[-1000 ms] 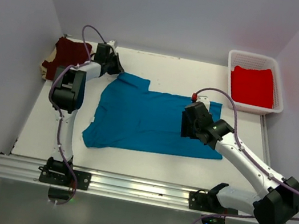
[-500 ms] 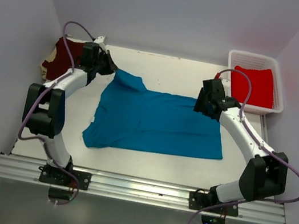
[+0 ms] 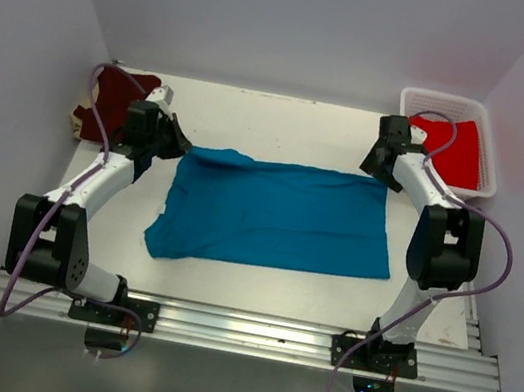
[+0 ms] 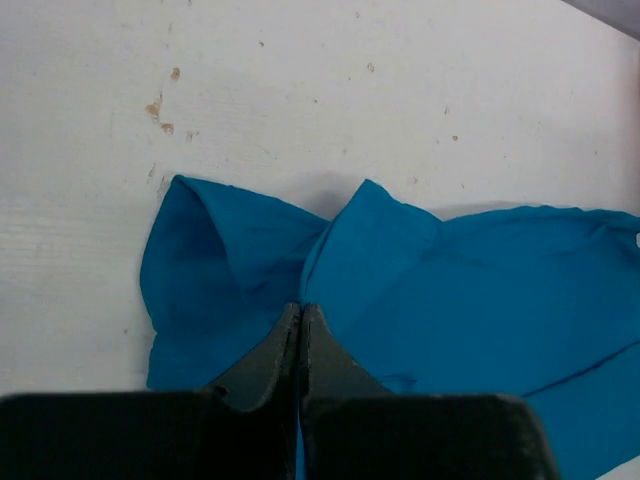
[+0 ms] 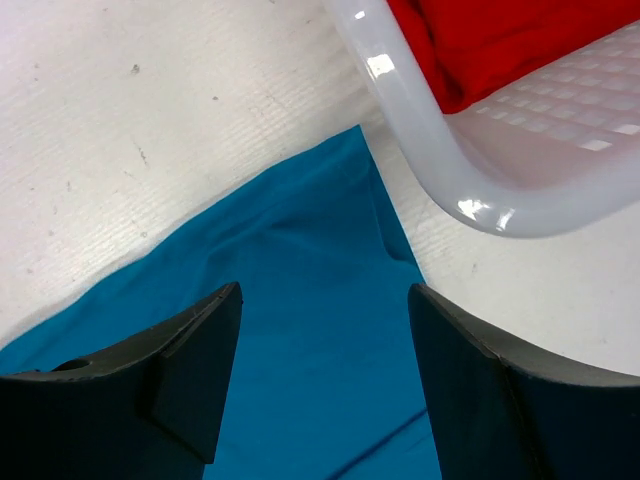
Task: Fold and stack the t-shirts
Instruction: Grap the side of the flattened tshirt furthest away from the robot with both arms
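The teal-blue t-shirt lies spread flat in the middle of the table. My left gripper is at its far left corner, and in the left wrist view the jaws are shut on a fold of the teal cloth. My right gripper is open over the shirt's far right corner, and nothing is held between its fingers. The dark maroon t-shirt lies bunched at the far left edge. The bright red t-shirt lies in the basket.
The white mesh basket stands at the far right corner, and its rim is close beside my right gripper. The walls enclose the table on the left, back and right. Both arms reach to the far side.
My right gripper has swung from the shirt's middle right to its far right corner by the basket. My left gripper has drawn the far left corner nearer, lifting it off the table.
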Motion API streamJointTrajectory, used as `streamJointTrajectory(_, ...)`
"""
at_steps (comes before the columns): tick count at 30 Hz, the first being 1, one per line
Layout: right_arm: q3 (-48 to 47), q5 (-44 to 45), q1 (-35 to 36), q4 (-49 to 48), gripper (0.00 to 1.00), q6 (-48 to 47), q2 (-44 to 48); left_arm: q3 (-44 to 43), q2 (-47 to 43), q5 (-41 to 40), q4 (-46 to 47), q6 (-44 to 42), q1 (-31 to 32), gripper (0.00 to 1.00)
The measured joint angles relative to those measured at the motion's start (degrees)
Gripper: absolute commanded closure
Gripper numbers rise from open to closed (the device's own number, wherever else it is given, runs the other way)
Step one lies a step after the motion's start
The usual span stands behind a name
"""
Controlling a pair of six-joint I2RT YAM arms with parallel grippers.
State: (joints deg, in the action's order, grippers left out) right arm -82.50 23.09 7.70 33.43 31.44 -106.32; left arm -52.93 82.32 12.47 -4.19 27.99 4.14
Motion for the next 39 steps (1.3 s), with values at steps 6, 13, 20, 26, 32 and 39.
streamJointTrajectory(6, -3.7, 0.2, -0.1, -0.2, 0.39, 0.9, -6.0, 0.2, -2.7, -2.3, -1.4, -0.1, 0.0, 1.00)
streamJointTrajectory(13, -7.8, 1.6, -0.2, -0.9, 0.40, 1.1, -10.2, 0.9, -2.7, -3.2, -2.0, -0.1, 0.0, 1.00)
streamJointTrajectory(20, -10.4, 4.6, -0.5, -0.3, 0.40, 2.6, -13.7, 1.0, -2.7, -3.8, -2.8, -0.1, 0.0, 1.00)
streamJointTrajectory(26, -11.5, 6.1, -0.5, 0.4, 0.46, 4.8, -16.2, 1.0, -2.7, -3.9, -2.8, -0.1, 0.0, 1.00)
streamJointTrajectory(32, -11.5, 6.8, -0.6, 0.5, 0.54, 6.1, -17.5, 1.0, -2.7, -4.0, -2.8, -0.1, 0.0, 1.00)
streamJointTrajectory(39, -11.5, 8.6, -0.8, 0.4, 0.90, 6.5, -17.5, 1.0, -2.6, -4.0, -2.9, -0.1, 0.0, 1.00)
